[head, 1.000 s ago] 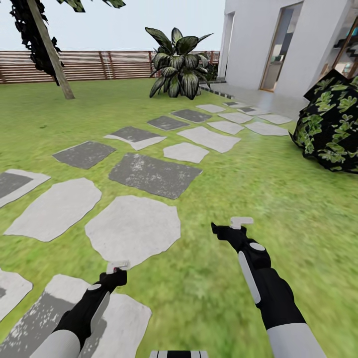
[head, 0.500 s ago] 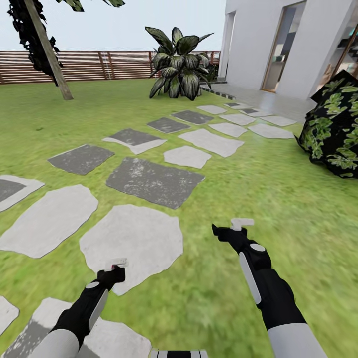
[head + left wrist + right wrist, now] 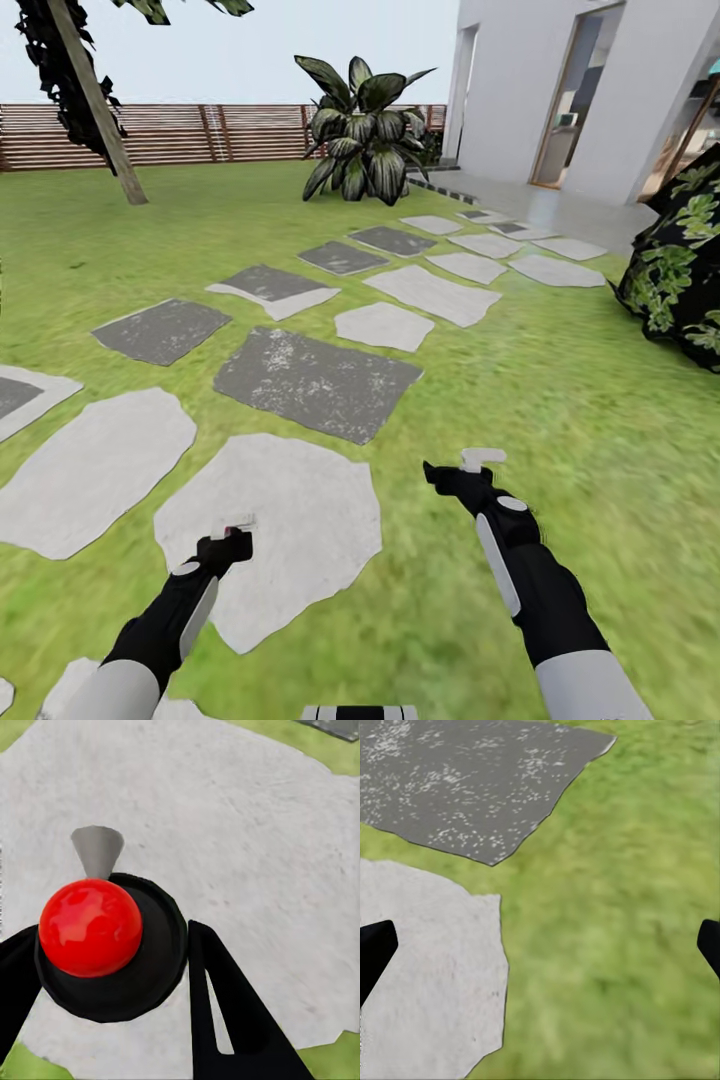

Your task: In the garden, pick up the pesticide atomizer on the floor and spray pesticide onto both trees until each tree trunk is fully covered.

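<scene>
Stretching ahead of the robot, the flat green lawn (image 3: 560, 400) is crossed by a path of pale and dark grey stepping stones (image 3: 315, 380) that runs toward a white house (image 3: 560, 90). A brown horizontal-slat wooden fence (image 3: 180, 132) closes the far side, with a broad-leaved dark green plant (image 3: 362, 130) in front of it and a leaning grey-brown tree trunk (image 3: 97, 100) at the far left. A dark leafy shrub (image 3: 685, 270) sits at the right edge.

The left gripper (image 3: 232, 545) hangs over a pale stone; in the left wrist view its black fingers (image 3: 225, 1012) are clenched on the small dark pesticide atomizer (image 3: 112, 945), whose round body carries a glossy red ball and a grey nozzle. The right gripper (image 3: 465, 470) hovers over grass beside the same pale stone; its fingertips (image 3: 375, 952) sit far apart at the wrist view's edges, so it looks released, though little of them shows.
</scene>
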`<state>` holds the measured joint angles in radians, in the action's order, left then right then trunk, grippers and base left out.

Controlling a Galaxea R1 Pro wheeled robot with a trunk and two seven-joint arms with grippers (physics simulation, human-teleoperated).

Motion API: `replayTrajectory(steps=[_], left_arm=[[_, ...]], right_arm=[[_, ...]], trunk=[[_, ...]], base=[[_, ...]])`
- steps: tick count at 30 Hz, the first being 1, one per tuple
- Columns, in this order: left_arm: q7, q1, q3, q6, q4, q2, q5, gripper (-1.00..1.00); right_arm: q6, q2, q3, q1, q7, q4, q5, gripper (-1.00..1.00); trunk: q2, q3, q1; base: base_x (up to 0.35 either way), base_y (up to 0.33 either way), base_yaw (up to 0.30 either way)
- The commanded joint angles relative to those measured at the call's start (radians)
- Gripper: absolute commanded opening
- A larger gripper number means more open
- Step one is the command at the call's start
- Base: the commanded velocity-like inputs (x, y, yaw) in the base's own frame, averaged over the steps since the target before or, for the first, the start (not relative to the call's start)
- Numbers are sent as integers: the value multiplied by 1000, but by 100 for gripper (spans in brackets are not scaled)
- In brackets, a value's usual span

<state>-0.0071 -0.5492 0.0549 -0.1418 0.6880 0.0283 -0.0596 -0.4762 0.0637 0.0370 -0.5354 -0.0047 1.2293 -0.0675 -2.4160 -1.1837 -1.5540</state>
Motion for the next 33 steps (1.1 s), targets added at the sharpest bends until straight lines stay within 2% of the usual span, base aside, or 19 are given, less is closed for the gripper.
replayTrajectory(steps=[1, 11, 14, 20, 33], left_arm=[[0, 0, 0, -1, 7, 0, 0, -100], [2, -1, 0, -6, 39, -7, -1, -100], [4, 0, 2, -27, 50, -10, -1, -100], [6, 1, 2, -38, 53, -6, 1, -100], [6, 2, 3, -36, 53, -1, 0, -100]], right_arm=[[0, 1, 1, 0, -1, -6, 0, 100], [2, 2, 1, 0, 0, -8, -4, 100], [2, 3, 1, 0, 0, -11, -5, 100], [2, 3, 1, 0, 0, -16, -5, 100], [4, 2, 1, 0, 0, -17, -5, 100]], trunk=[[0, 1, 0], [0, 13, 0], [0, 16, 0], [0, 20, 0], [0, 20, 0]], base=[[333, 104, 63], [336, 36, 166], [337, 7, 249], [317, 127, 234], [292, 187, 9]])
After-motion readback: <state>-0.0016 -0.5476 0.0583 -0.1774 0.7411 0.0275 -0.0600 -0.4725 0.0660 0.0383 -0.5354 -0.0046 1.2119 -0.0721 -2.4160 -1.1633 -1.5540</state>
